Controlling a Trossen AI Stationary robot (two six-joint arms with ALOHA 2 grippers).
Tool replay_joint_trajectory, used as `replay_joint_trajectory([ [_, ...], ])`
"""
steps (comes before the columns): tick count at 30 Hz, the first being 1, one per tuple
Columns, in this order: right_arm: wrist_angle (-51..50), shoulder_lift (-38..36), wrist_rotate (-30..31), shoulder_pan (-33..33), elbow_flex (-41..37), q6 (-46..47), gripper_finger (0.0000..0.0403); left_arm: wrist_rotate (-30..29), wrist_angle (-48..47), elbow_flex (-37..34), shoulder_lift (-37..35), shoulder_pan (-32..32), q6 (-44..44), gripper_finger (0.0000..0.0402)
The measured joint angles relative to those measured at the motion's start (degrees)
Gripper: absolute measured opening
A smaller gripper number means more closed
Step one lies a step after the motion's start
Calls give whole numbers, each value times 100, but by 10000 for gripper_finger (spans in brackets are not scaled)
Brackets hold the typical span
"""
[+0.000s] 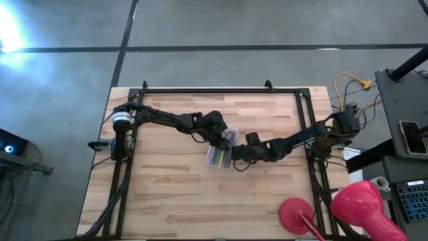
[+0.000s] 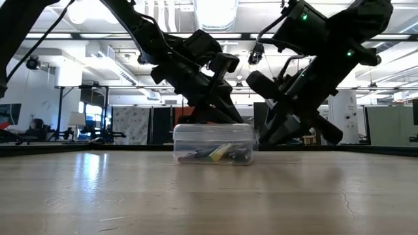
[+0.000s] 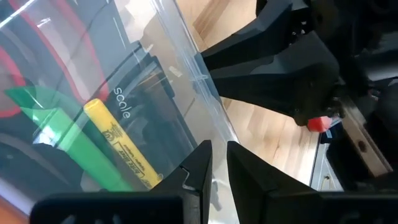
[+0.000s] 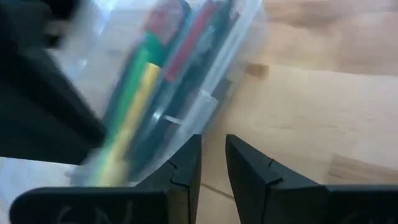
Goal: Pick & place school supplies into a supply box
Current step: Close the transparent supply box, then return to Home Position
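The supply box [image 1: 221, 151] is a small clear box standing on its bottom in the middle of the table [image 2: 213, 145]. Inside lie a green pen [image 3: 65, 127], a yellow pen [image 3: 118, 143], dark pens and red scissors handles [image 3: 59, 37]; the right wrist view shows them too [image 4: 134, 93]. My left gripper [image 1: 223, 139] comes down at the box's right side, shut on its wall [image 3: 219, 167]. My right gripper [image 1: 238, 155] is shut and low beside the box's right end [image 4: 213, 163] [image 2: 264, 138]. Whether it touches the box I cannot tell. My left gripper pinches the box's clear side wall at its top rim [image 3: 208, 127], one finger [image 3: 198, 168] on the pen side and the other outside over the wood. It comes slanting down from the left. The box stays flat on the table.
A black metal frame [image 1: 200, 89] runs round the wooden table top. Two pink-red round objects [image 1: 297, 215] [image 1: 361, 204] sit at the near right corner. Cables [image 1: 348, 84] and equipment stand off the right edge. Bare wood lies near and left of the box.
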Motion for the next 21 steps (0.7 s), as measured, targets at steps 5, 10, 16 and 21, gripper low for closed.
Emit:
replay_joint_trajectory([
  [5, -583, -199, -110, 0, -5, 7, 68, 6, 106, 9, -42, -20, 235, 38],
  [10, -822, -645, -78, 30, -3, -134, 68, -236, -52, -9, -329, -22, 378, 38],
  [16, -1121, -1444, -51, 124, -1, -905, 68, -526, -88, -9, -905, -12, 575, 38],
  [21, -1158, -2385, -135, 168, -1, -1988, 68, -540, -283, -16, -1596, -13, 1126, 38],
])
